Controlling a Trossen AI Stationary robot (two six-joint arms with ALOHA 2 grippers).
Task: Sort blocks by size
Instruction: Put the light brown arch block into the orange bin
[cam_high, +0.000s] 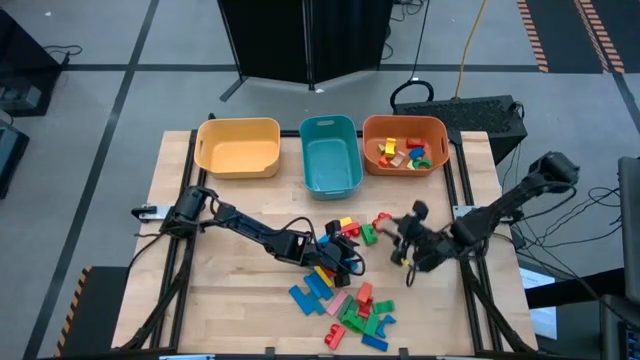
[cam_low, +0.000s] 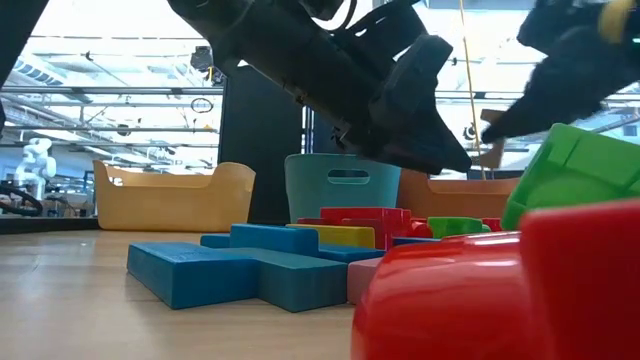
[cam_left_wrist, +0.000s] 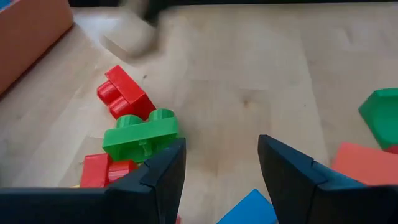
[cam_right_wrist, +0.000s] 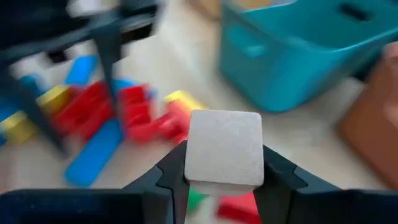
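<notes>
Orange bin (cam_high: 434, 128) holds a handful of small blocks; teal bin (cam_high: 330, 170) and yellow bin (cam_high: 237, 160) hold none. Most blocks (cam_high: 345, 305) lie loose on the wooden table (cam_high: 220, 300) between the arms. Right gripper (cam_right_wrist: 224, 180) pinches a pale square block (cam_right_wrist: 224, 148), lifted near the pile's right edge. Left gripper (cam_left_wrist: 221, 177) hovers over the pile, fingers spread, holding nothing. Judgement: sorting barely begun; medium and long pieces untouched.
</notes>
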